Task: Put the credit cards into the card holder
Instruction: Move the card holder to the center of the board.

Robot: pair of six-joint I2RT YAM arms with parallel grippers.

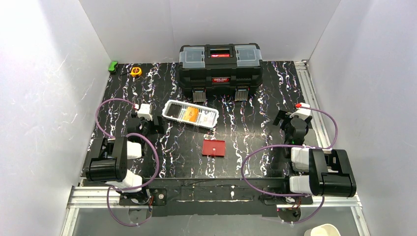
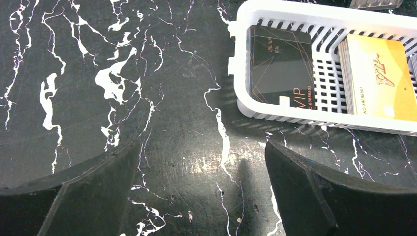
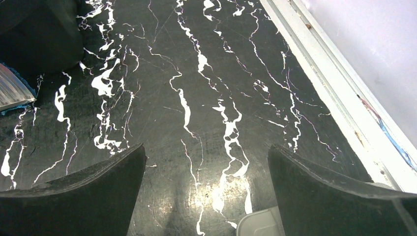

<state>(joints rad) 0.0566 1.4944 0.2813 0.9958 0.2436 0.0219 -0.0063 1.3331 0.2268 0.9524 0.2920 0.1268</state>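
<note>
The credit cards lie in a white mesh basket (image 1: 173,106) at mid table. A black card (image 2: 280,68) and an orange card stack (image 2: 378,76) show in the left wrist view; the orange card (image 1: 191,114) also shows from above. The red card holder (image 1: 214,147) lies flat and closed in front of the basket. My left gripper (image 1: 152,123) is open and empty, just left of the basket, its fingertips (image 2: 113,172) over bare table. My right gripper (image 1: 287,120) is open and empty at the right side, far from the card holder.
A big black toolbox (image 1: 220,66) stands at the back centre. A yellow tape measure (image 1: 136,71) and a green object (image 1: 113,66) sit at the back left. A metal rail (image 3: 339,108) runs along the table's right edge. White walls enclose the table.
</note>
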